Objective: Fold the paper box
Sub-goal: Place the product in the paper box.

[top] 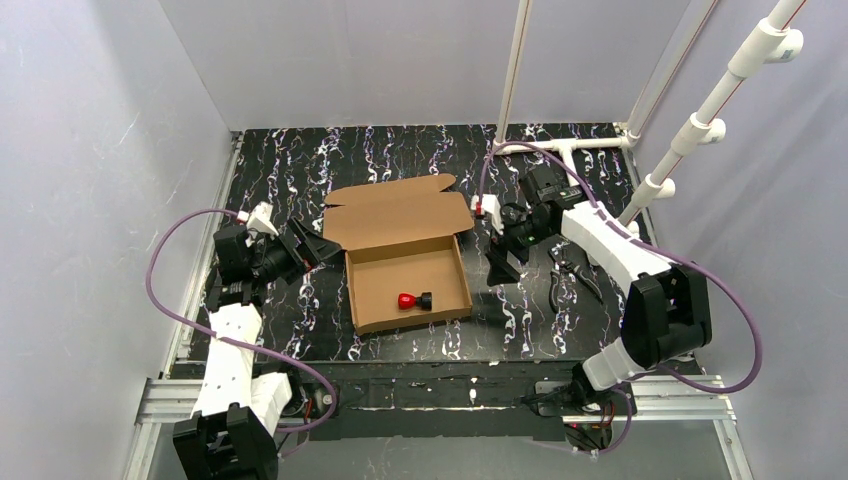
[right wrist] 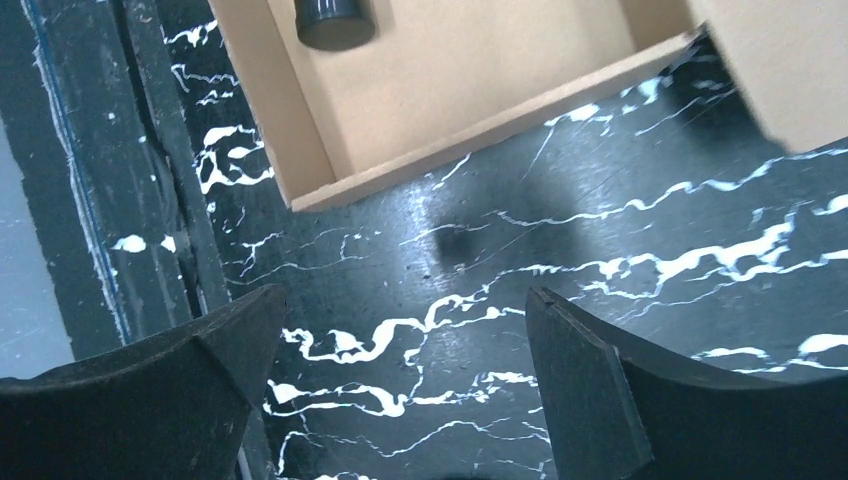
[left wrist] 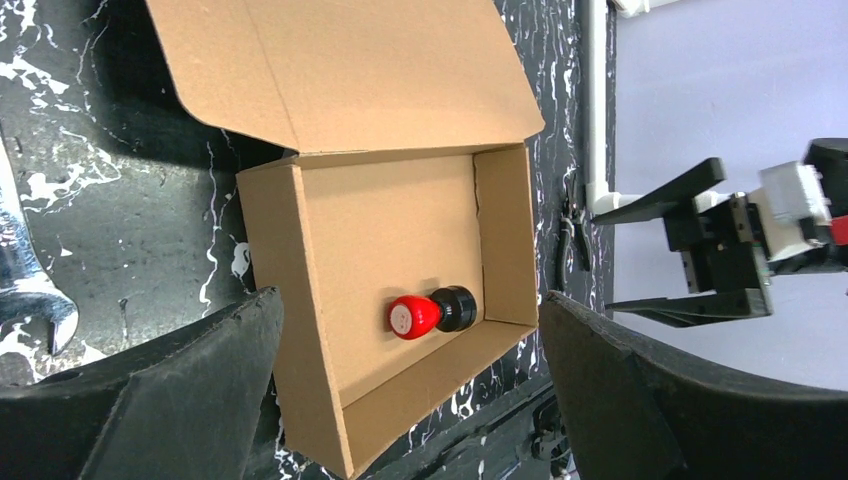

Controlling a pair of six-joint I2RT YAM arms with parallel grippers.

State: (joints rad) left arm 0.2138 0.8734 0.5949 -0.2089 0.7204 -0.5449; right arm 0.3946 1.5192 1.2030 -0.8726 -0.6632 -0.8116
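Black marbled table (top: 290, 160) carries everything. At the left, the left gripper (top: 325, 250) hangs with its jaws spread wide, grasping nothing, just beside the box's left wall. In the middle sits the paper box (top: 395, 268), upright on the table with its walls standing and its lid laid back toward the far side. A small red thing with a black end (top: 411, 300) lies on its floor near the front wall. Right of the box, the right gripper (left wrist: 612, 258) is likewise released and empty. A dark hand tool (top: 565, 272) lies beyond it.
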